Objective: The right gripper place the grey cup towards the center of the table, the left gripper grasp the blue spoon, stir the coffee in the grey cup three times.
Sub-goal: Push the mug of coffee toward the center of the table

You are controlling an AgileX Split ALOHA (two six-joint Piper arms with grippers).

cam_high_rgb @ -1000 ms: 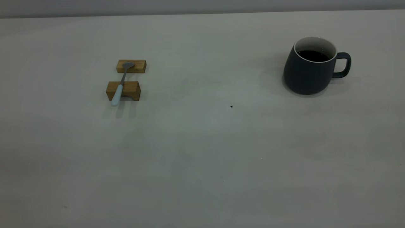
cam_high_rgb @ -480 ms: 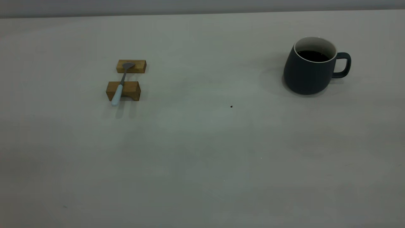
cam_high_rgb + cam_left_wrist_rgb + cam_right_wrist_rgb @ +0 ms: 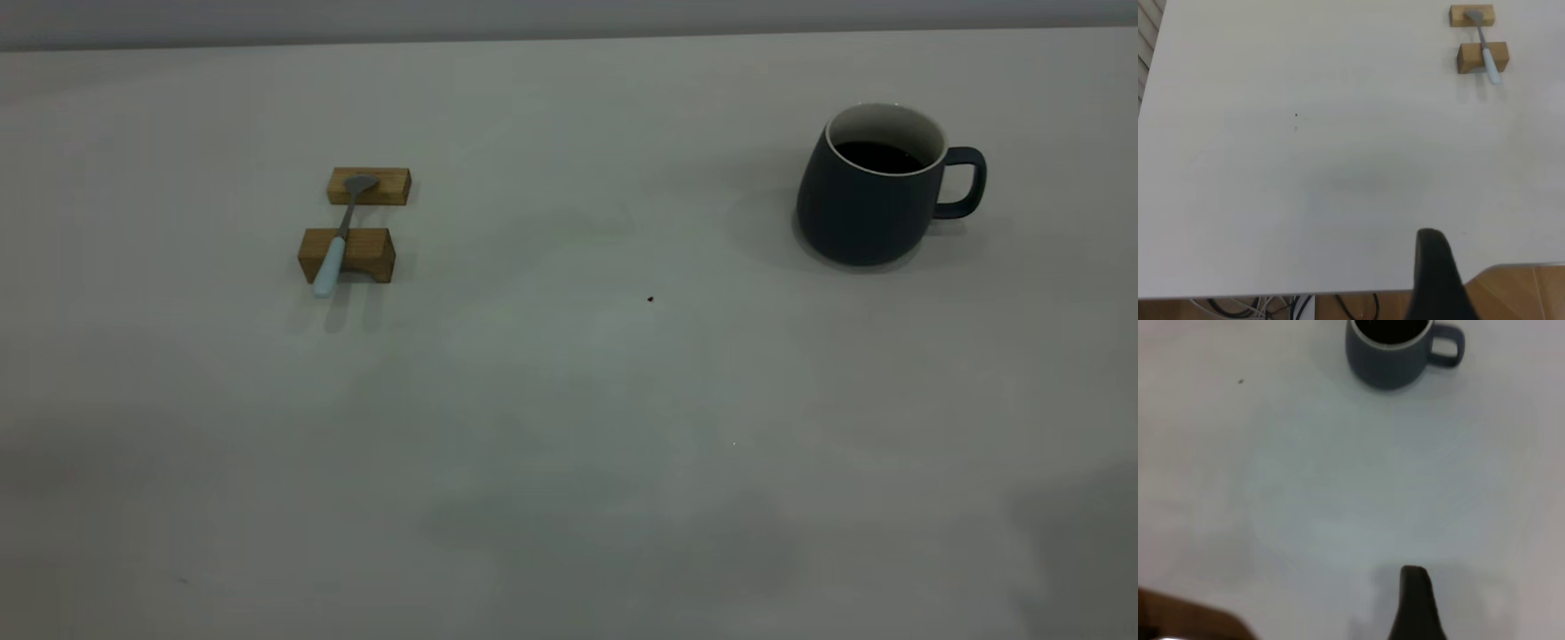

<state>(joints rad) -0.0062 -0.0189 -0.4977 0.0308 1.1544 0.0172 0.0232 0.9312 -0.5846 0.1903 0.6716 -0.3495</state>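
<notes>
No legible text, label or number — none on any object; none anywhere

A bare test bench in a lab or robot workroom, by the look of it. The table (image 3: 569, 427) is a wide, plain pale top against a blank grey wall (image 3: 569, 18), holding only a few staged props set well apart. In the left wrist view, loose cables (image 3: 1271, 308) hang under the table's edge just beside the left gripper (image 3: 1435, 267), over a wood-toned floor (image 3: 1518, 293). No furnishings of a home or kitchen show.
</notes>
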